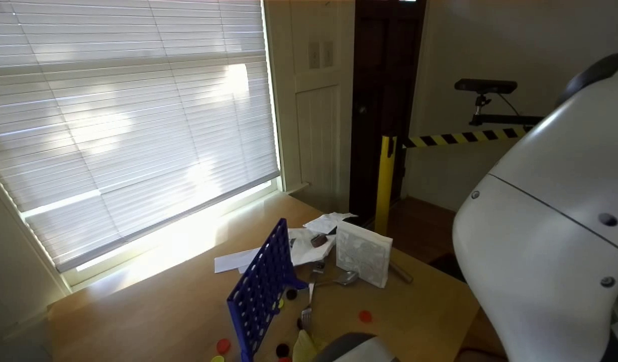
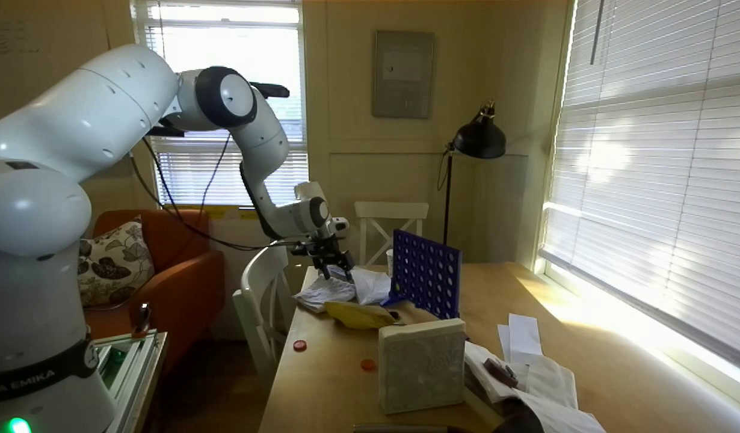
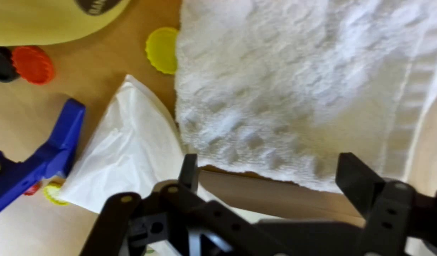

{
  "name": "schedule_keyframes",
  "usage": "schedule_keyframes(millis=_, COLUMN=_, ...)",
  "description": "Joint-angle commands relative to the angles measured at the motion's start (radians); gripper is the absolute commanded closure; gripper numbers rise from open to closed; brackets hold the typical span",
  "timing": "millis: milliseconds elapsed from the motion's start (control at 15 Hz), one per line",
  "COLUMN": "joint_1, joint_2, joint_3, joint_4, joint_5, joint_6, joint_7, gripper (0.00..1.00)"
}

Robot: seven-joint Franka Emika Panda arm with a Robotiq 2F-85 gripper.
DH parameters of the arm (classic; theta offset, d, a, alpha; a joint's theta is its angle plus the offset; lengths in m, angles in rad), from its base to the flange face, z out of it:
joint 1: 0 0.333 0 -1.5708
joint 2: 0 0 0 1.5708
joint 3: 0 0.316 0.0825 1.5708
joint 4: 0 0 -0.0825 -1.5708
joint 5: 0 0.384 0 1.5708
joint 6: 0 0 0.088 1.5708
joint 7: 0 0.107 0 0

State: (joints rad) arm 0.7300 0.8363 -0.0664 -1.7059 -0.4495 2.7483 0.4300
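The gripper [image 3: 268, 161] is spread wide, with nothing held between its blunt black fingers [image 3: 357, 181]; whether the white towel [image 3: 268, 85] below is touched cannot be told. The towel, of nubbly looped pile with a smoother flat-woven band, is laid near a corner of the wooden table [image 2: 505, 288], along the edge where a white chair [image 2: 263, 267] is placed. Between the fingertips, a smooth brown strip [image 3: 268, 193] with straight sides is partly covered by the towel's fuzzy border. Beside the towel, thin white paper [image 3: 131, 138] is seen, crinkled and folded to a point. A yellow disc [image 3: 162, 49] with a ridged rim is partly hidden by the towel, and a similar red disc [image 3: 33, 65] is set against a black disc [image 3: 2, 64] farther off. A smooth, curved yellow shape [image 3: 48, 21] with a dark printed label is placed near the same table edge. In both exterior views a blue plastic board [image 2: 427, 273], pierced by rows of round holes, is stood upright farther in. Toward the table's opposite end, a pale square block [image 2: 423, 367] is stood on edge, with a metal spoon [image 1: 346, 278] laid near it.
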Motion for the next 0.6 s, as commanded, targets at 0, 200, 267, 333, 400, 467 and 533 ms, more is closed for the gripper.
schedule_keyframes(millis=0, joint_1=-0.007, joint_2=0.038, joint_3=0.061, joint_4=0.021, joint_5=0.073, joint_6=0.075, joint_7=-0.079, gripper=0.00)
schedule_keyframes(millis=200, joint_1=0.020, joint_2=0.043, joint_3=0.066, joint_4=0.015, joint_5=0.091, joint_6=0.148, joint_7=-0.111, gripper=0.00)
schedule_keyframes(millis=267, joint_1=0.029, joint_2=0.041, joint_3=0.061, joint_4=0.013, joint_5=0.097, joint_6=0.156, joint_7=-0.117, gripper=0.00)
schedule_keyframes(millis=333, joint_1=0.039, joint_2=0.041, joint_3=0.054, joint_4=0.014, joint_5=0.101, joint_6=0.160, joint_7=-0.121, gripper=0.00)
schedule_keyframes(millis=400, joint_1=0.064, joint_2=0.036, joint_3=0.029, joint_4=0.013, joint_5=0.102, joint_6=0.150, joint_7=-0.103, gripper=0.00)
schedule_keyframes(millis=467, joint_1=0.072, joint_2=0.033, joint_3=0.021, joint_4=0.012, joint_5=0.105, joint_6=0.145, joint_7=-0.104, gripper=0.00)
schedule_keyframes(millis=533, joint_1=0.090, joint_2=0.027, joint_3=0.005, joint_4=0.011, joint_5=0.108, joint_6=0.127, joint_7=-0.093, gripper=0.00)
